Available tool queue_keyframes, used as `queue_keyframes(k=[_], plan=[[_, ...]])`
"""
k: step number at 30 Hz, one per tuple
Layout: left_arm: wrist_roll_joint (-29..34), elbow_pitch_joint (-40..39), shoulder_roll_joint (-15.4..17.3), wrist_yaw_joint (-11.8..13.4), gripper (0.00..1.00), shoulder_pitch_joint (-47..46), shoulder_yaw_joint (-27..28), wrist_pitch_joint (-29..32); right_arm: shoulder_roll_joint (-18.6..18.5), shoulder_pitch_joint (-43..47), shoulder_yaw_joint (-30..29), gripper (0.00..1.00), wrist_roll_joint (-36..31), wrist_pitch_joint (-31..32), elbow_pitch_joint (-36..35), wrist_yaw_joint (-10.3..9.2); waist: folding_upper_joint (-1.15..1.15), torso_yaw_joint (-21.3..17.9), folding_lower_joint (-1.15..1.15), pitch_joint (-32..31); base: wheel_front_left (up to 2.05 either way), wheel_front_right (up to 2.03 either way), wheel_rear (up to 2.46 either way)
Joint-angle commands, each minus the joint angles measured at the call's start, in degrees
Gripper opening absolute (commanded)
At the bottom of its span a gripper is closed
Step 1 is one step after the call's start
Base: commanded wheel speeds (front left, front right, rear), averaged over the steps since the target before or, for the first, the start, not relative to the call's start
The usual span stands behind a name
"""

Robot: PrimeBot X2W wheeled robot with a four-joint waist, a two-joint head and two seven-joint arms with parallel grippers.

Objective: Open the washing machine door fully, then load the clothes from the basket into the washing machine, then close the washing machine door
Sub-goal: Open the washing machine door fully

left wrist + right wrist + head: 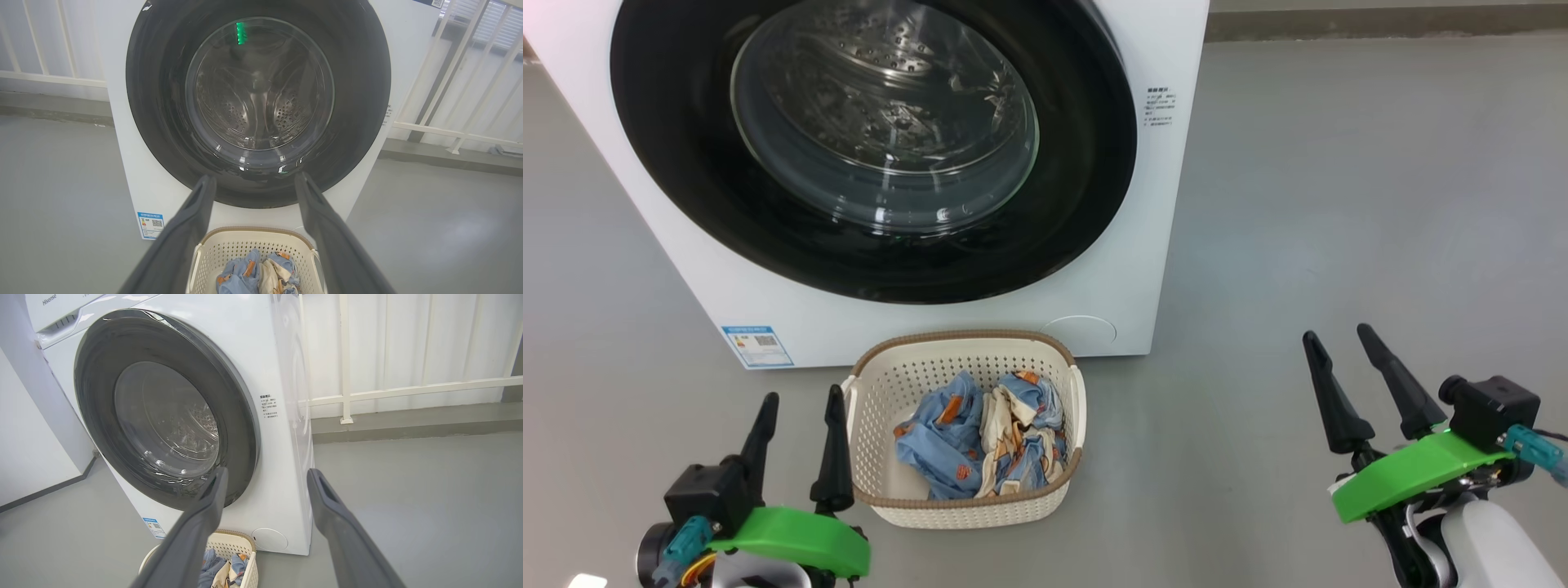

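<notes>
Washing machine door: the large round glossy black washing machine door [874, 147], with a bulging clear glass window, sits shut against the front of the big white washing machine [1168, 269]. I can see the perforated steel drum through the glass.
Left gripper: my left gripper [802, 394] is at the lower left of the head view. Its two long dark fingers are spread apart and hold nothing. The inner finger is just beside the basket's left wall; I cannot tell whether it touches.
Label: a small blue label [757, 345] is stuck at the machine's lower left corner.
Basket: the small cream-white perforated plastic basket [964, 336], with a brown woven-look rim, stands on the grey floor [1339, 204] directly in front of the machine, below the door.
Clothes: the crumpled light blue and cream clothes [980, 437], printed with orange figures, lie inside the basket.
Round cover: a white round cover [1078, 331] sits low on the machine's front, behind the basket's right corner.
Right gripper: my right gripper [1337, 333] is at the lower right, over bare floor and well apart from the basket. Its fingers are spread and empty.
Railing: a white railing [345, 355] stands behind the machine on its right side.
</notes>
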Motion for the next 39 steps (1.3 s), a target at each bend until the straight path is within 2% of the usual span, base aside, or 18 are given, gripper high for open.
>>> queue_keyframes(k=[1,14,15,16,17,18,19,26,32,35,39], plan=[[0.3,-1.3,0.7,0.3,1.0,-2.7,1.8,-0.4,-0.9,-2.2,1.2,1.0,0.1,-0.8,-1.2,0.08,0.0,0.1,0.0,0.3,0.0,0.0,0.0],[1.4,-2.9,0.7,0.1,1.0,-4.3,1.2,-0.4,-3.9,-6.8,-0.3,1.0,2.0,-0.8,-0.5,0.08,0.0,1.7,0.0,4.7,0.0,0.0,0.0],[1.5,-3.0,0.7,0.0,1.0,-4.4,1.0,-0.4,-4.2,-7.3,-0.5,0.77,2.5,-0.8,-0.5,0.08,0.0,1.9,0.0,5.1,0.0,0.0,0.0],[1.5,-3.1,0.7,0.0,1.0,-4.6,0.9,-0.4,-4.4,-7.7,-0.6,0.49,3.2,-0.8,-0.5,0.08,0.0,2.2,0.0,5.6,0.0,0.0,0.0],[1.5,-3.2,0.7,-0.1,1.0,-4.8,0.7,-0.4,-4.7,-8.2,-0.8,0.31,3.7,-0.8,-0.4,0.08,0.0,2.5,0.0,6.0,0.0,0.0,0.0],[1.5,-3.4,0.7,-0.2,1.0,-5.0,0.5,-0.4,-5.1,-8.6,-1.0,0.08,4.1,-0.8,-0.4,0.08,0.0,2.8,0.0,6.5,0.0,0.0,0.0],[1.5,-3.6,0.7,-0.2,1.0,-5.2,0.4,-0.4,-5.4,-9.1,-1.2,0.0,4.6,-0.8,-0.4,0.08,0.0,3.1,0.0,6.9,0.0,0.0,0.0],[1.6,-4.9,0.7,0.3,1.0,-5.9,-0.8,-0.4,-7.7,-12.3,-2.8,0.0,9.0,-0.8,0.0,0.08,0.0,5.5,0.0,9.7,0.0,0.0,0.0],[1.6,-5.7,0.7,0.3,1.0,-6.5,-1.6,-0.4,-10.5,-16.2,-3.2,0.0,16.4,-0.8,0.2,0.08,0.0,7.1,0.0,11.6,0.0,0.0,0.0],[1.4,-6.3,0.7,0.4,1.0,-6.7,-2.1,-0.4,-12.6,-18.3,-2.4,0.0,21.2,-0.8,0.9,0.08,0.0,7.8,0.0,12.4,0.0,0.0,0.0],[1.1,-7.0,0.7,0.6,1.0,-7.0,-2.9,-0.4,-14.7,-22.1,-1.8,0.0,31.9,0.4,1.4,0.08,0.0,8.5,0.0,13.8,0.0,0.0,0.0]])
